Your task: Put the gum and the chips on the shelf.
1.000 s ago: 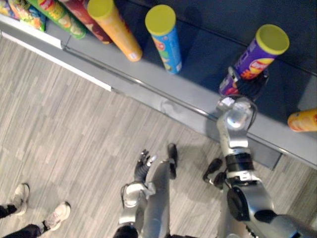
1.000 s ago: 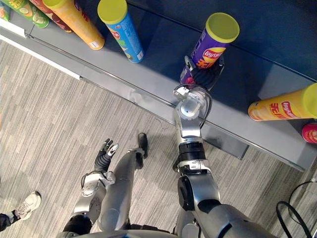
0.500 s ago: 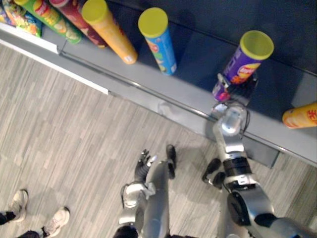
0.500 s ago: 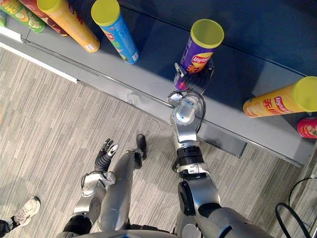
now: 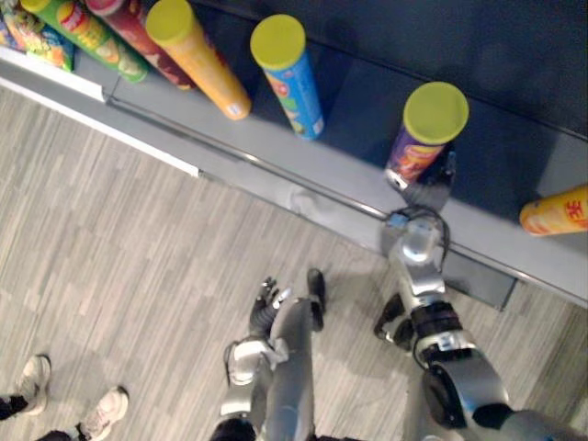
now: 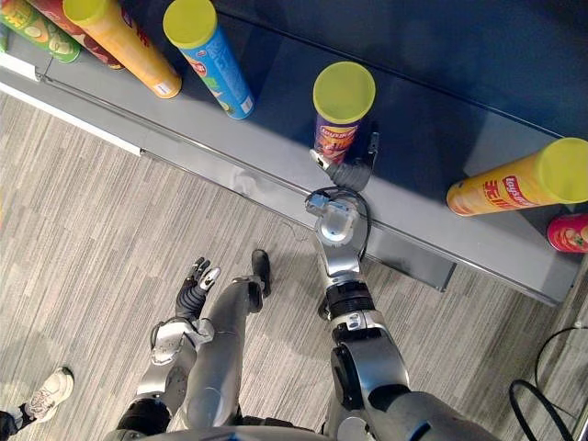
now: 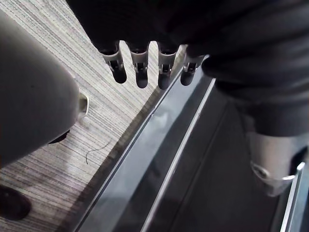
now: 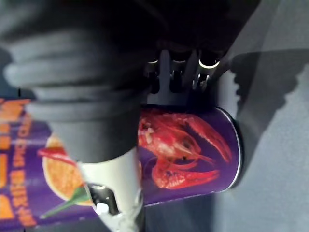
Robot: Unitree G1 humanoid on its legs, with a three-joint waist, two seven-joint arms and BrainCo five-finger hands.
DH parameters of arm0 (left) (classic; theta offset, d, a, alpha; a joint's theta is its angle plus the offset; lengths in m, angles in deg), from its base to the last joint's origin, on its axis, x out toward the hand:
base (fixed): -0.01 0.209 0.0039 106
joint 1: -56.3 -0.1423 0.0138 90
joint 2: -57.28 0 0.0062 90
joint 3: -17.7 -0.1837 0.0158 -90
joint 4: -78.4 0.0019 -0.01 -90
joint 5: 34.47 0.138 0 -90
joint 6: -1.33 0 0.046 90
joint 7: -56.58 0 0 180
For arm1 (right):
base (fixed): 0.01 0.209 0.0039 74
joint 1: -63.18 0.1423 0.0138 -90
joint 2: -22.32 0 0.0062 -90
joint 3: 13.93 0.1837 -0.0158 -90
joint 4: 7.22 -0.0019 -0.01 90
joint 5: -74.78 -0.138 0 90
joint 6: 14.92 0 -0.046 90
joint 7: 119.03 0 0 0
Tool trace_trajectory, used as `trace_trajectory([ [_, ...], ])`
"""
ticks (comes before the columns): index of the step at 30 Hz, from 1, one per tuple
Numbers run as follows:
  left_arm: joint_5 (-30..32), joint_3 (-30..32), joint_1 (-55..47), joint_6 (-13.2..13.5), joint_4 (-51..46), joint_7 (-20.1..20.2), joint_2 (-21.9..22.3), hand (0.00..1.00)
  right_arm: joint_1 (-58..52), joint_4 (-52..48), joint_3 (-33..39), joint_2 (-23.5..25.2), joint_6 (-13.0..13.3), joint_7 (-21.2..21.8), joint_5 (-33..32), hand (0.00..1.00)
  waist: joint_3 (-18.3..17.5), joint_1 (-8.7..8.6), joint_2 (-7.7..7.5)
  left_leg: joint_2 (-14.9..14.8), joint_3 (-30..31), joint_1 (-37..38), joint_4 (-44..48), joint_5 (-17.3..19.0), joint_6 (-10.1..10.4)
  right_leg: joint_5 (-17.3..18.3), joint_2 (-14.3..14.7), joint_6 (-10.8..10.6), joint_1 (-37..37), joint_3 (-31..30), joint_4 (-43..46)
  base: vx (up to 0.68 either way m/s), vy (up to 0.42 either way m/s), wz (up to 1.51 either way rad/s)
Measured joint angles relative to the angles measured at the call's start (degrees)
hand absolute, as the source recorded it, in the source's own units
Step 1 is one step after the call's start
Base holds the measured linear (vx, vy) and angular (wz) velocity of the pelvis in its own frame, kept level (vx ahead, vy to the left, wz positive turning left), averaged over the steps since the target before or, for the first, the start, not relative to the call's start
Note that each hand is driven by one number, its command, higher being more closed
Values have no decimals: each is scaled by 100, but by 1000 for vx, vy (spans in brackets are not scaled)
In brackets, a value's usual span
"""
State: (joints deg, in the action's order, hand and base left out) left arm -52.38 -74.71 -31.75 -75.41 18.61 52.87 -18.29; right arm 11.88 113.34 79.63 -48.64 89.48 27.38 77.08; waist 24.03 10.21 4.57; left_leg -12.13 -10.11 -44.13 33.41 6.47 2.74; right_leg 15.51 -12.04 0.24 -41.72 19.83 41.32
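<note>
Chips can (image 6: pixel 338 115) stands upright on the shelf (image 6: pixel 266 138), upper centre; your right hand (image 6: pixel 354 172) sits right of its base, fingers (image 6: pixel 372 145) straightened, gripping nothing. Left hand (image 5: pixel 266 301) hangs relaxed.

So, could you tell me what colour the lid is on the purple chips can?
Yellow-green lid, clearest in right eye view.

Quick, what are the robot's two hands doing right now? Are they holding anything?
Left hand: open, holding nothing.
Right hand: looks open, fingers straight beside the purple chips can.
</note>
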Motion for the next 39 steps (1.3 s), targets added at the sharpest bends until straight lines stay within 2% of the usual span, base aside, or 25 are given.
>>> trace_trajectory([
  [7, 1, -1, 7, 1, 82, -6, 7, 0, -167, 206, -188, 6, -28, 11, -5, 0, -164, -7, -2, -63, 0, 56, 82, 69, 18, 0, 44, 0, 86, -6, -12, 11, -33, -3],
  [14, 3, 55, 3, -10, 480, -38, 21, 0, -504, 742, -467, -5, 2, 158, -5, 0, -212, -71, -34, -100, -18, 454, 75, 141, 26, 1, 103, -3, 514, -13, -130, 0, -6, -2],
  [20, 19, 224, 15, -50, 1114, -36, 25, 0, -1021, 1198, -623, -33, -12, 426, -7, 0, -380, -125, -252, -159, -57, 939, -73, 186, 86, -7, 227, -31, 1016, -16, -402, 24, -17, -6],
  [22, 30, 455, 17, -126, 1345, -47, 17, 0, -1336, 1305, -623, -25, -47, 551, -7, 0, -427, -222, -335, -173, -124, 1283, -213, 197, 100, -27, 290, -101, 1347, -49, -616, 63, -4, -10],
  [26, 102, 717, 100, -156, 1827, -113, -3, 0, -2060, 1303, -517, -87, -156, 795, -1, 0, -565, -259, -488, -196, -276, 1822, -582, 193, 143, -164, 434, -181, 1856, -114, -1128, 92, 14, -17],
  [28, 431, 867, 115, -228, 2309, -234, -121, 0, -2589, 1309, -476, -135, -208, 1023, 17, 0, -848, -404, -603, -128, -326, 2100, -933, 118, 155, -340, 514, -192, 2118, -148, -1573, 147, 31, -11],
  [30, 618, 953, 95, -274, 2616, -265, -171, 0, -2933, 1302, -609, -334, -211, 1197, 69, 0, -1012, -573, -638, -23, -395, 2355, -1266, -4, 137, -526, 548, -234, 2326, -226, -1955, 204, 73, -15],
  [34, 1013, 1035, -16, -388, 2930, -259, -222, 0, -3531, 1233, -704, -733, -207, 1740, 388, 0, -1230, -701, -646, 166, -518, 2942, -1955, -174, 135, -899, 621, -311, 2761, -488, -2675, 166, 77, -34],
  [36, 1082, 1176, -174, -397, 3056, -221, -221, 0, -4048, 1112, -785, -872, -195, 2189, 446, 0, -1433, -846, -680, 284, -668, 3365, -2465, -310, 134, -1045, 635, -378, 3064, -613, -3086, 137, 47, -23],
  [39, 1216, 1289, -398, -411, 3134, -166, -223, 0, -4730, 1096, -846, -896, -168, 2743, 428, 0, -1680, -865, -694, 372, -852, 3823, -2944, -412, 149, -1140, 670, -418, 3354, -758, -3399, 106, 36, -26],
])
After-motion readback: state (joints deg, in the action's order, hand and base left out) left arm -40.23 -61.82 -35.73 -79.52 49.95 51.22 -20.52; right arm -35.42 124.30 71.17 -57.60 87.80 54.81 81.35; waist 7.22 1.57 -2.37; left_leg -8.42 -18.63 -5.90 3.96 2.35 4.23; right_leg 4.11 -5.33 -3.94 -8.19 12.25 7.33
